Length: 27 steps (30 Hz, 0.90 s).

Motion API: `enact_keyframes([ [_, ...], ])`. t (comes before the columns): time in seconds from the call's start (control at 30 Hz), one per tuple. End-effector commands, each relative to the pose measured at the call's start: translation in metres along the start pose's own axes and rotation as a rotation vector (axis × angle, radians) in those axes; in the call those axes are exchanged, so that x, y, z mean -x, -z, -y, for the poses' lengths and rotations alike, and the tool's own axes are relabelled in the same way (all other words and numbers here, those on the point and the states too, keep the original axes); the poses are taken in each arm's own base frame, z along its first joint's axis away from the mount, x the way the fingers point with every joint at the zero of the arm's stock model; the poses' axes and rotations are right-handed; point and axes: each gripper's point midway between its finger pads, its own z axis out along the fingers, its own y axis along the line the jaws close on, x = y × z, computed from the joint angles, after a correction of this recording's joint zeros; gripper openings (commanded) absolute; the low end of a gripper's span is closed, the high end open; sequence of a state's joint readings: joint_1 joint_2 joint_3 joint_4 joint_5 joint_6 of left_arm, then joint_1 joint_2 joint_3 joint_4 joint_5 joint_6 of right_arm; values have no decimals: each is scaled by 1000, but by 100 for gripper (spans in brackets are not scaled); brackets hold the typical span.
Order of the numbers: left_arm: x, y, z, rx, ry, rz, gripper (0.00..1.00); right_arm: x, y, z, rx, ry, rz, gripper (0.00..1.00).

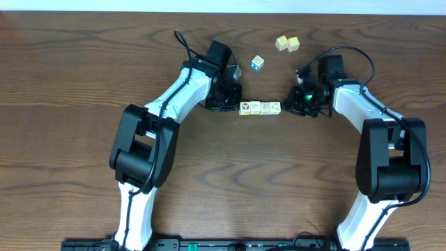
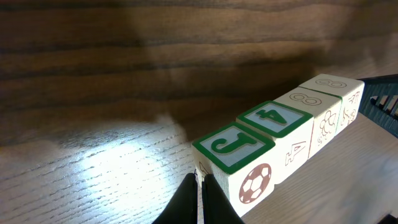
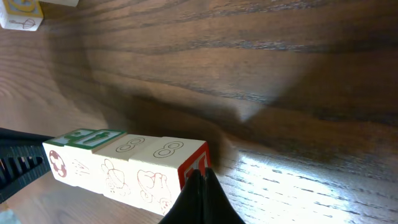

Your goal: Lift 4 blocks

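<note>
Left tool: fingers pressing together, tip pushing the J end.
Right tool: also closed, bearing on the opposite end.
4 blocks: lying in one row on the table, nearer its far edge.
Handling: light, rigid, slick — squeezing squarely endwise looks best.
Hidden: whether the row is touching the wood underneath.

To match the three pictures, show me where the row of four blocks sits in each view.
Overhead: the row of four blocks lies level, just above the picture's centre.
Left wrist: the row runs diagonally from bottom centre up towards the right edge.
Right wrist: the row sits lower left, ending at bottom centre.
Shared landmark: the ball-marked end block: left end overhead, nearest in left wrist, far left in right wrist.
</note>
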<state>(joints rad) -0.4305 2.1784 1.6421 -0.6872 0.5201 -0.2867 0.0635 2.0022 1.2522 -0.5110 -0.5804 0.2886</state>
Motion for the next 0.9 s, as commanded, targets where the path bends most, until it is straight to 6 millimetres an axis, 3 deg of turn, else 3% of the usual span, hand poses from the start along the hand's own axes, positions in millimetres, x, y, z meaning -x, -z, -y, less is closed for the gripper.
enact_keyframes([
  [0.0,-7,15,45,-139,-80,-5,7,-8,1,-59,233,40,-64,1],
  [0.67,-7,17,46,-144,-66,-4,7,-3,13,-74,278,53,-52,1],
  [0.87,-3,27,53,-153,-70,19,7,-2,15,-76,279,57,-47,1],
])
